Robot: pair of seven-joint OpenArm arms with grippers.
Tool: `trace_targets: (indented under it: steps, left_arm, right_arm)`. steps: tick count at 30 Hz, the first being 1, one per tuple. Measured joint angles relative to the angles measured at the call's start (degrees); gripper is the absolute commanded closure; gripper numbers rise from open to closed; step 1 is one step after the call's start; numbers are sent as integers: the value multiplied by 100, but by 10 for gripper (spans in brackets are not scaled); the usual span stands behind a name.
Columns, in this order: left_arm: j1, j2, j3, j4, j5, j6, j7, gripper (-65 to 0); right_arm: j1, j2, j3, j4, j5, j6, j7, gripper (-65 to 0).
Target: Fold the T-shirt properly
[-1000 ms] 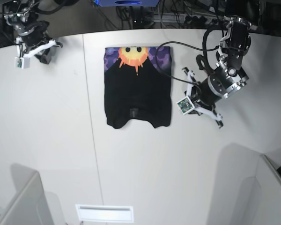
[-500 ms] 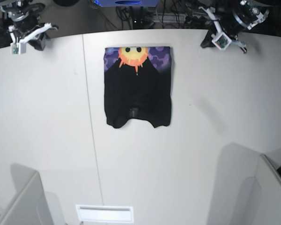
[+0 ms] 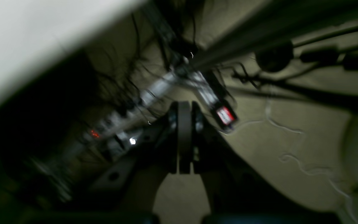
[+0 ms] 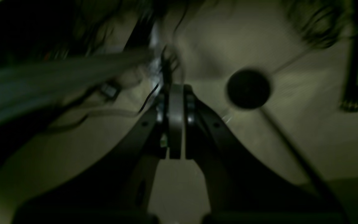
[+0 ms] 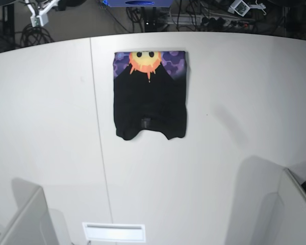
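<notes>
The T-shirt [image 5: 150,97] lies flat on the white table [image 5: 234,153] as a folded black rectangle. A strip of orange sun face on purple camouflage shows along its far edge. Both arms are pulled back beyond the table's far edge, well away from the cloth. Only a bit of the left arm [image 5: 242,6] shows at the top right and a bit of the right arm [image 5: 41,13] at the top left. In the left wrist view my left gripper [image 3: 184,105] is shut with nothing in it. My right gripper [image 4: 176,88] is shut and empty over the floor.
Cables and a power strip [image 5: 219,20] lie on the floor behind the table. Grey panels stand at the near left [image 5: 20,214] and near right [image 5: 270,204]. A white slotted plate [image 5: 113,232] sits at the near edge.
The left arm has risen from beside the T-shirt's right edge and withdrawn past the far edge. The right arm has also pulled back. The T-shirt has not moved.
</notes>
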Motion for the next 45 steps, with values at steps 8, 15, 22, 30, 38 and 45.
trace_targets:
  steps: [8, 15, 22, 30, 38, 45]
  left_arm:
    - [-721, 13, 92, -1611, -7, 7, -24, 0]
    - [-1733, 46, 1001, -3757, -26, 2, -59, 0]
    - [-2953, 284, 1869, -5731, -48, 774, -496, 0]
    - [-4391, 713, 2839, -8878, -50, 1405, -1801, 0]
    - [-5298, 973, 3392, -9643, -85, 1410, -2380, 0]
    - [-5440, 970, 3383, -9637, -83, 1410, -2398, 0]
  right_arm:
    - [476, -4, -1591, -1071, -2079, 2, 9, 0]
    - [1123, 361, -2756, -3029, -2236, -4, 540, 0]
    - [1921, 560, -3598, -4848, -2227, -2, 1169, 0]
    - [3141, 549, -3674, -7375, -2236, -11, 2199, 0]
    - [4424, 146, -3672, -10188, -2216, -63, 4850, 0]
    - [4378, -173, -3661, -10325, -2223, -57, 5134, 0]
